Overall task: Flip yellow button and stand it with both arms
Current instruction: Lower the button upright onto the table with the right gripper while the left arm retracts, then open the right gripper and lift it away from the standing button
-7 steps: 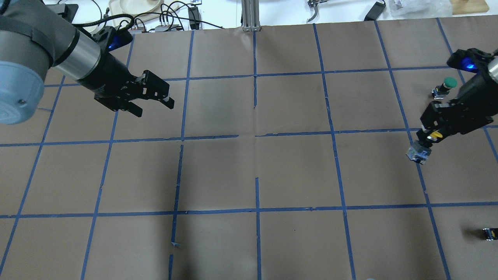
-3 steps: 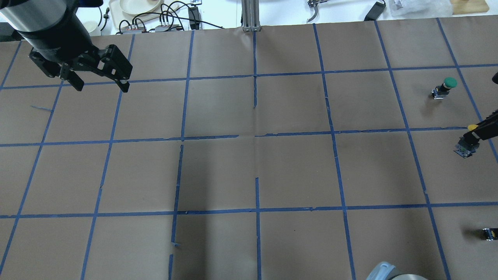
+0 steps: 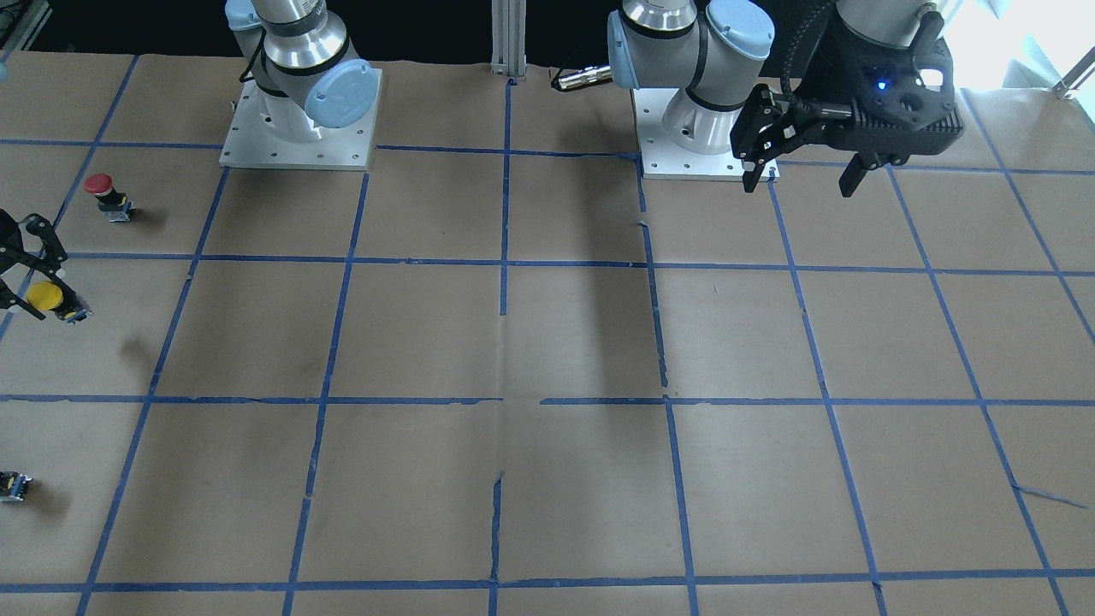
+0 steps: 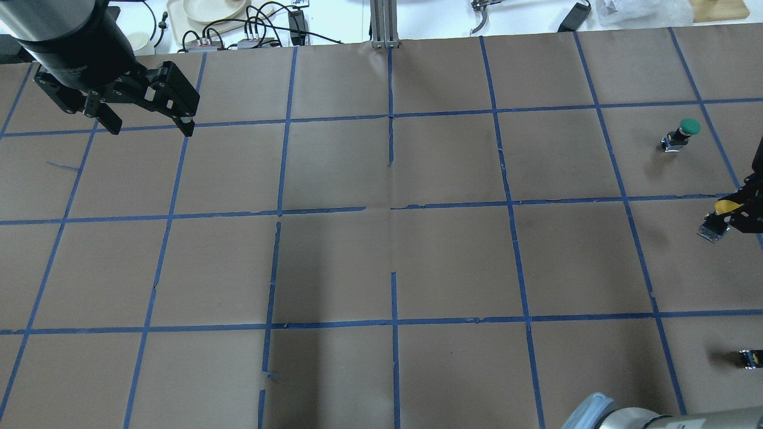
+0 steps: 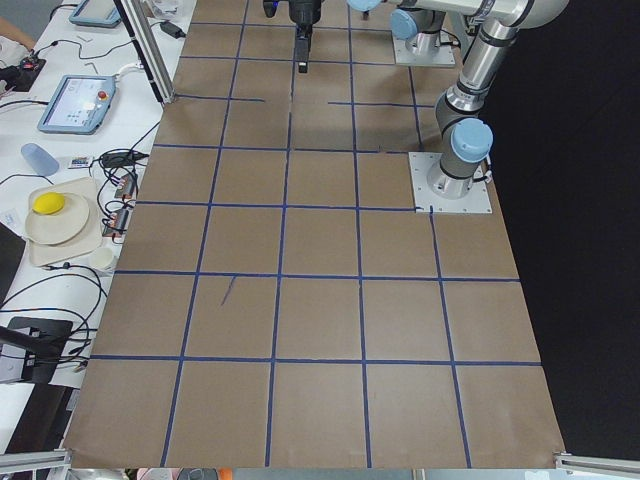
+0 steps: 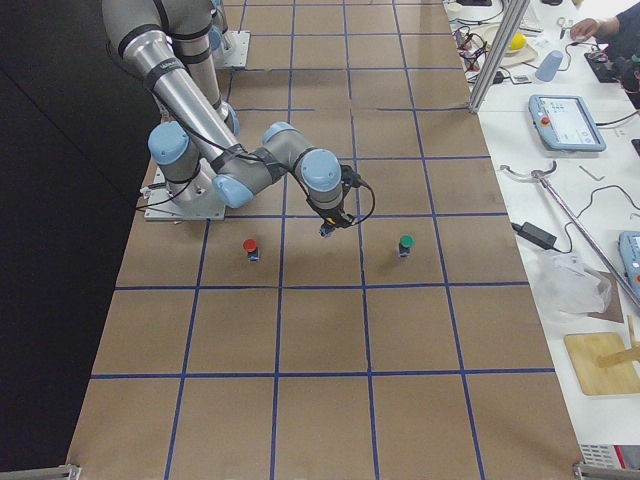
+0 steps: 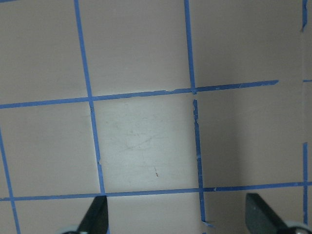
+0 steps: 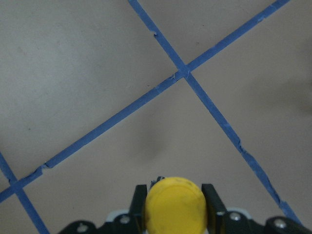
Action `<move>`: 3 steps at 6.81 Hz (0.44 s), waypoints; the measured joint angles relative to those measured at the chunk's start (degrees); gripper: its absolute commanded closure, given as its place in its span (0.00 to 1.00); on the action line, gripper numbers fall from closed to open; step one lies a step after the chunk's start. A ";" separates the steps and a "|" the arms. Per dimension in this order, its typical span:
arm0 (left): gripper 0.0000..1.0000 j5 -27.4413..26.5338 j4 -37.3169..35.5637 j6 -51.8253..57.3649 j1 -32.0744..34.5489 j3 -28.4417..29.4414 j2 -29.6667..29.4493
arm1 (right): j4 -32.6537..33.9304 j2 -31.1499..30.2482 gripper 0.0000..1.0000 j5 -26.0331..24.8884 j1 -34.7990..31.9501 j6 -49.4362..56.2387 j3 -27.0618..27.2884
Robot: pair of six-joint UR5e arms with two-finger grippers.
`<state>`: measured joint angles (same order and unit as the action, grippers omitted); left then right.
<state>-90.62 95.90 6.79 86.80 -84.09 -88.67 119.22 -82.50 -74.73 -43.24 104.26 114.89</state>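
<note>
Brown paper (image 4: pixel 453 262) ruled into squares with blue tape (image 4: pixel 394 298) covers the table. At the table's right edge, the right gripper (image 3: pixel 38 288) is clamped on the yellow button (image 4: pixel 723 207). In the right wrist view, the round yellow cap faces the camera and is pressed on both sides by the two black fingers (image 8: pixel 139 201). In the overhead view, the button's grey-and-black block body projects past the fingertips at a tilt. The front-facing view shows the button's shadow lying apart from it on the paper, so the button is clear of the surface. In the right side view, the held button lies between a red-capped button (image 6: pixel 250 245), nearer the robot's base, and a green-capped button (image 6: pixel 405 243), farther out. Both of these stand upright on the paper, apart from the gripper. The left gripper (image 4: pixel 150 128) hangs above the left half of the table, well apart from the yellow button, with its jaws spread wide. In the left wrist view, both fingertips (image 7: pixel 95 219) sit at the lower edge of the frame, and only taped paper shows between them.
</note>
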 measured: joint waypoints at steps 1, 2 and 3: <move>0.01 1.53 -0.77 0.27 -0.01 -0.41 -0.18 | 1.24 0.44 0.85 1.09 0.65 4.33 0.72; 0.01 2.14 -1.14 0.35 -0.08 -0.89 -0.24 | 1.60 1.03 0.80 2.50 1.91 9.67 1.14; 0.01 2.36 -1.27 0.41 -0.12 -1.19 -0.24 | 1.70 2.23 0.77 4.63 3.45 14.72 1.60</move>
<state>-88.26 94.63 7.20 86.68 -85.28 -88.91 120.92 -80.27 -70.10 -39.79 118.99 116.48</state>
